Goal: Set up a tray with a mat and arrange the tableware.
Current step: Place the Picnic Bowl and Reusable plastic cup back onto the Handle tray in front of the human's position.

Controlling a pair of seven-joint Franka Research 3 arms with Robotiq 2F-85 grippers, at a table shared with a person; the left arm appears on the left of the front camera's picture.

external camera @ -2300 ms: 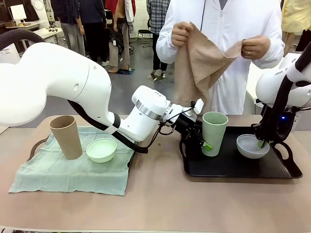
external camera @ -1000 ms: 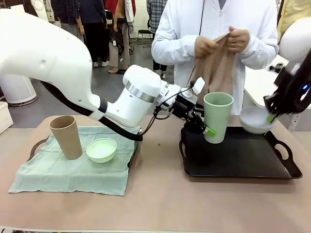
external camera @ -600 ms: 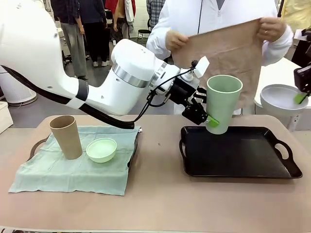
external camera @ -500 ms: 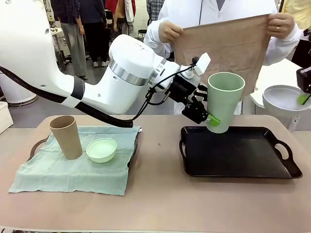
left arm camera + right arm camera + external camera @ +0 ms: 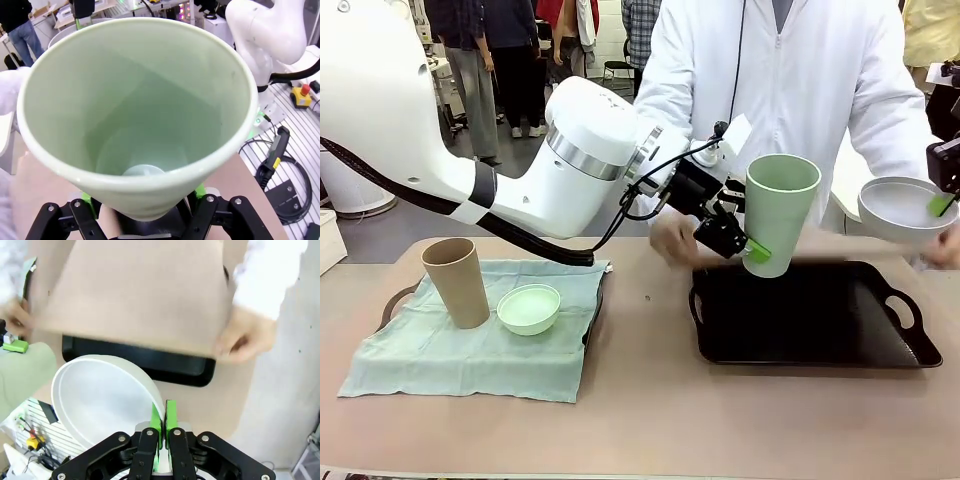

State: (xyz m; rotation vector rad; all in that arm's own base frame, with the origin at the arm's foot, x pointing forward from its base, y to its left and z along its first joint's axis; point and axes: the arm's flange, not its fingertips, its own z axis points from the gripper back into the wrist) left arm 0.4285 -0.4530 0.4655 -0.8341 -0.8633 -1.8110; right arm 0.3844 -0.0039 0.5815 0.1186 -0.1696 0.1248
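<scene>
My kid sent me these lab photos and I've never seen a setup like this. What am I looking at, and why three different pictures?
These are two white robot arms at a table, with a person in a white coat across from them. The wide picture comes from a fixed camera between the arms. The other two come from cameras on the wrists, looking along each claw.

The left gripper holds a pale green cup in the air above a black tray; its wrist camera looks straight into the cup. The right gripper pinches the rim of a white bowl, also lifted. The person's hands are spreading a tan mat over the tray.

On a green cloth stand a tan cup and a mint bowl.
</scene>
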